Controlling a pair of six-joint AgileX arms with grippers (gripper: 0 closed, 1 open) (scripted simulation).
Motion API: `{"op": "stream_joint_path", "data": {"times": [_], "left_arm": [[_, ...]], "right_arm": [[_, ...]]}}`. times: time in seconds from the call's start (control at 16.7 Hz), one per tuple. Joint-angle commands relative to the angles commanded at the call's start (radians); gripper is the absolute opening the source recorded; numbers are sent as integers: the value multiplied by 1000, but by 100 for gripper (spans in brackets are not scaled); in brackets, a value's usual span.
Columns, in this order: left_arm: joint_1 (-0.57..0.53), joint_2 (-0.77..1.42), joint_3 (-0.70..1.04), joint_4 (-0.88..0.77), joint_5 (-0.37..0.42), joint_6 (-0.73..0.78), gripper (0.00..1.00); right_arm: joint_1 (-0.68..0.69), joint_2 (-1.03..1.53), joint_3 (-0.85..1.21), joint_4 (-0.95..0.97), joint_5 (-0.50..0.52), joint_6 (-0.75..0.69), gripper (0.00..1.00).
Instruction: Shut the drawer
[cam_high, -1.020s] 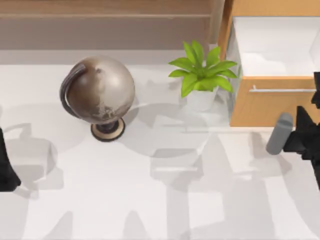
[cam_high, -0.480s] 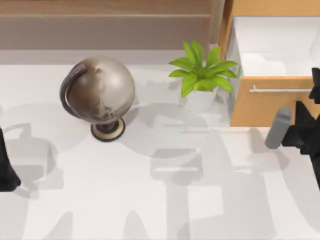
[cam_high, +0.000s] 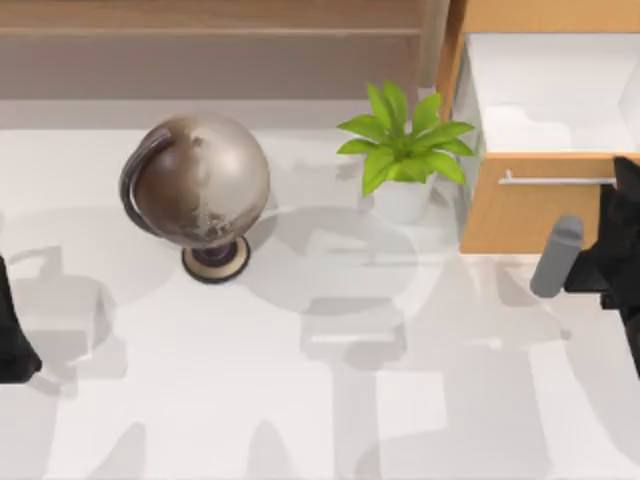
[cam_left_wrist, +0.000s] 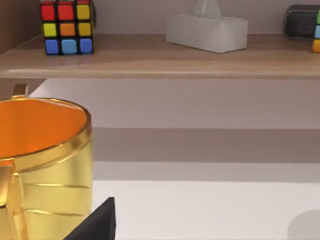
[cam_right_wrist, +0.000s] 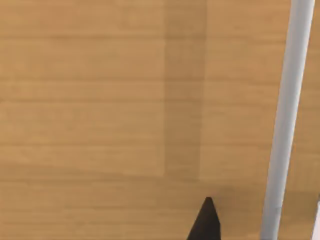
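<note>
Drawer (cam_high: 530, 215) is standing pulled out at the bench's (cam_high: 300, 400) far right, its orange-tan front directly ahead of the right end effector (cam_high: 612, 245), which is hovering just short of the wood. The silver bar handle (cam_high: 555, 181) is running across the panel beside it. I cannot tell whether its fingers are spread or pressed together. Being a stiff wooden box on slides, it is probably going to glide under a flat push; no grip needed. The left end effector (cam_high: 12, 340) is sitting parked, well apart.
</note>
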Motion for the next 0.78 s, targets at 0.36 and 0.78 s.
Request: {"op": "stream_joint_path", "data": {"times": [0.36, 0.78], "left_arm": [[0, 0, 0, 0, 0, 0, 100], [0, 0, 0, 0, 0, 0, 100]], "right_arm": [[0, 0, 0, 0, 0, 0, 0], [1, 2, 1, -4, 0, 3, 0]]}}
